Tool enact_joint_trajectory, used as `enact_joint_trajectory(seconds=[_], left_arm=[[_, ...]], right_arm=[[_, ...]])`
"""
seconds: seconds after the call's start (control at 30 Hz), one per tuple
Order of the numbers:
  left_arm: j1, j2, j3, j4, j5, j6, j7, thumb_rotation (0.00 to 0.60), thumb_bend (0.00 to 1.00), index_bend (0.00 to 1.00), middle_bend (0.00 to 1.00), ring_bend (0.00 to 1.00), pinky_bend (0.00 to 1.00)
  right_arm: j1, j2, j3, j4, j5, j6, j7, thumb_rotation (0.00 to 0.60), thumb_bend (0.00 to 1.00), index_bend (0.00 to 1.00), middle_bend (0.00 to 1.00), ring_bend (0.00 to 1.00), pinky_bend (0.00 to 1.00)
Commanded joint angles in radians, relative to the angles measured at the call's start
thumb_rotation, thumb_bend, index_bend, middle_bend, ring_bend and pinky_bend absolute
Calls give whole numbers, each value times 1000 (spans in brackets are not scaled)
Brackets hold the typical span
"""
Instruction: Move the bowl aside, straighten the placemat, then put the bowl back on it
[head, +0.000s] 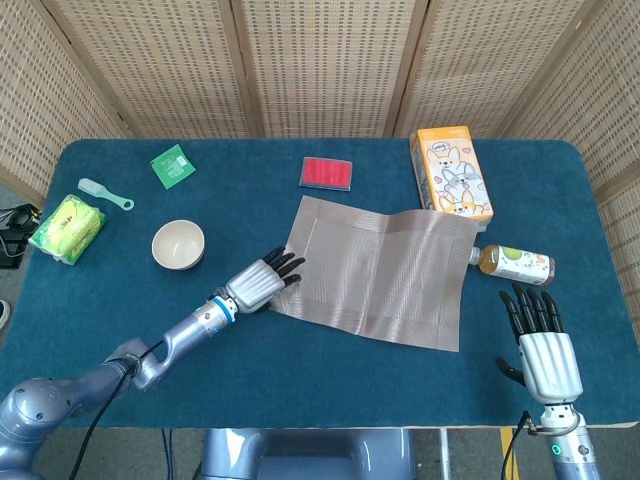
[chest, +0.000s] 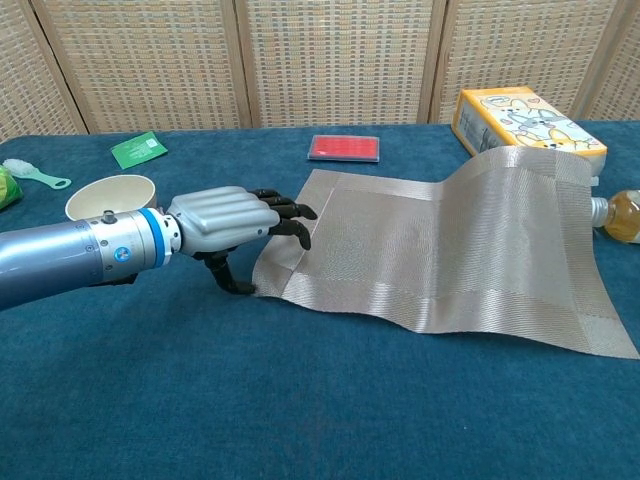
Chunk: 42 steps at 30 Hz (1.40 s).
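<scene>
Woven grey-tan, our placemat (head: 375, 272) lies skewed mid-table, its far right corner riding up the orange box (head: 450, 170). We pinch its near-left edge with our left hand (chest: 235, 219); the bowl (head: 178, 243) sits just left. Our right hand (head: 541, 350) hovers open, fingers apart.

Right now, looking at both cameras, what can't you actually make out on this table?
- Whether the left hand truly pinches the placemat: chest view, its thumb tip shows at the mat's edge, but no clear grip.
- Right hand: outside the chest view entirely.
- Bottle: chest view, cut off by the right edge.
- Lower part of the tissue box: both views, the mat's raised corner covers it.
- Print on the green packet: too small.
</scene>
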Motion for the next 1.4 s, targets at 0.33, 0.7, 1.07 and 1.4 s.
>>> enact_joint_trajectory(seconds=[0.33, 0.7, 1.07, 1.4], left_arm=[[-20, -9, -18, -17, -20, -12, 29, 600, 325, 234, 0, 0, 0], [-37, -48, -43, 8, -53, -26, 51, 600, 390, 370, 0, 0, 0], [-31, -91, -57, 43, -60, 25, 59, 600, 440, 689, 0, 0, 0], [5, -32, -29, -25, -42, 84, 50, 600, 445, 791, 0, 0, 0]], right_arm=[[-3, 7, 2, -9, -5, -2, 6, 600, 0, 0, 0, 0, 0], [-6, 14, 3, -18, -9, -8, 12, 600, 0, 0, 0, 0, 0], [-9, 23, 2, -26, -21, -6, 23, 600, 0, 0, 0, 0, 0], [-14, 32, 2, -35, -30, -1, 30, 600, 0, 0, 0, 0, 0]])
